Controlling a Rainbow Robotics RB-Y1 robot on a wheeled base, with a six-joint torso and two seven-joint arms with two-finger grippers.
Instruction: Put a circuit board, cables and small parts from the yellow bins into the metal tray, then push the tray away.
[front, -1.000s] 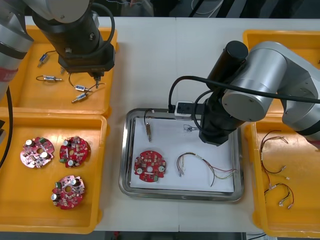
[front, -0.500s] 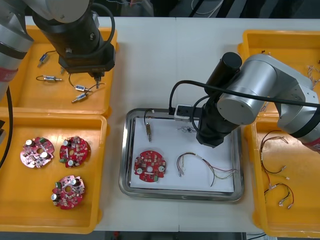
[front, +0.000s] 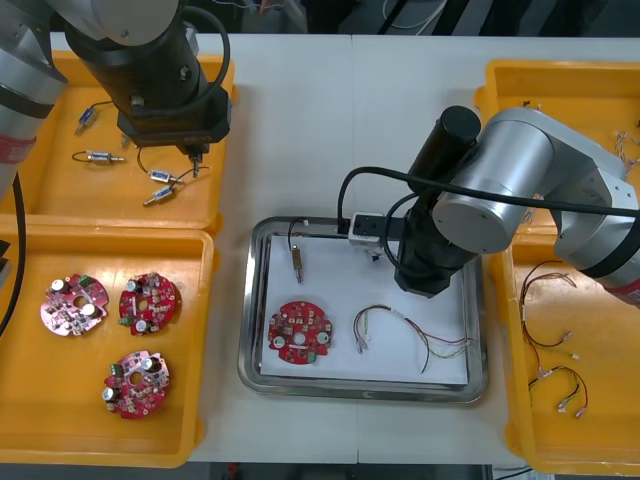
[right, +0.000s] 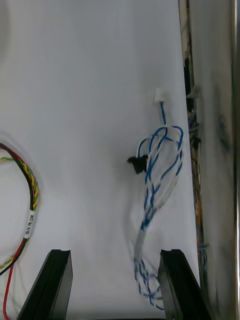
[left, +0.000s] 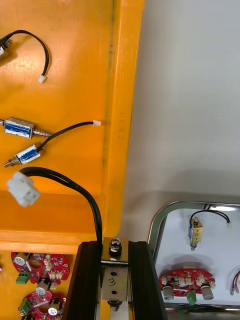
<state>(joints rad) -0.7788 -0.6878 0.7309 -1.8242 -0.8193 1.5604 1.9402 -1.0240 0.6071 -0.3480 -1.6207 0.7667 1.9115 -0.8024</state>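
My right gripper (right: 115, 255) hangs open low over the white inside of the metal tray (front: 255, 300). A twisted blue and white cable (right: 159, 160) lies loose on it, between the fingers and closer to one of them, beside the tray's wall. In the front view my right arm (front: 470, 200) covers that spot. Also in the tray are a red circuit board (front: 300, 332), a red and yellow cable (front: 405, 335) and a small metal part (front: 297, 260). My left gripper (front: 192, 152) is above the far left yellow bin (front: 215, 130), shut on a small metal part (left: 114, 274) whose black cable (left: 75, 182) ends in a white plug.
Several more small metal parts (front: 100, 157) lie in the far left bin. The near left bin (front: 200, 350) holds three circuit boards (front: 150, 303). Thin cables (front: 550, 340) lie in the near right bin. Another yellow bin (front: 560, 80) stands at the far right.
My right gripper has opened and let go of the blue and white cable, which now lies in the tray. The right arm moved slightly down. The left arm has not moved.
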